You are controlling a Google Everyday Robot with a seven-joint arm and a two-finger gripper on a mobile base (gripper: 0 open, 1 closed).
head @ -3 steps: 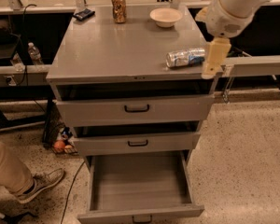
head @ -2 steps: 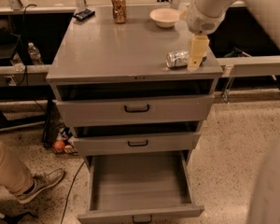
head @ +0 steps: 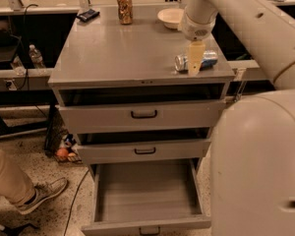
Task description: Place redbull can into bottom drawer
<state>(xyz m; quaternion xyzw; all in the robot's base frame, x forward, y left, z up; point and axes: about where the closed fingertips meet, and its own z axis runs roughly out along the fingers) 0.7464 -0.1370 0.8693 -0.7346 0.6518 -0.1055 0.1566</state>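
The redbull can (head: 210,58) lies on its side near the right front edge of the grey cabinet top (head: 118,53). Its shiny round end faces left. My gripper (head: 195,63) hangs down from the arm right over the can's middle and hides part of it. Whether it touches the can I cannot tell. The bottom drawer (head: 96,195) is pulled far out below, a wide plain tray with nothing in it.
A brown-gold can (head: 124,7), a white bowl (head: 168,17) and a black object (head: 87,15) stand at the back of the top. The two upper drawers (head: 143,114) are slightly open. A person's leg and shoe (head: 39,193) are at lower left. My own body (head: 258,161) fills the right side.
My gripper has moved left from beyond the cabinet's right edge to over the can. The arm has swung in across the right of the view. The can has not moved.
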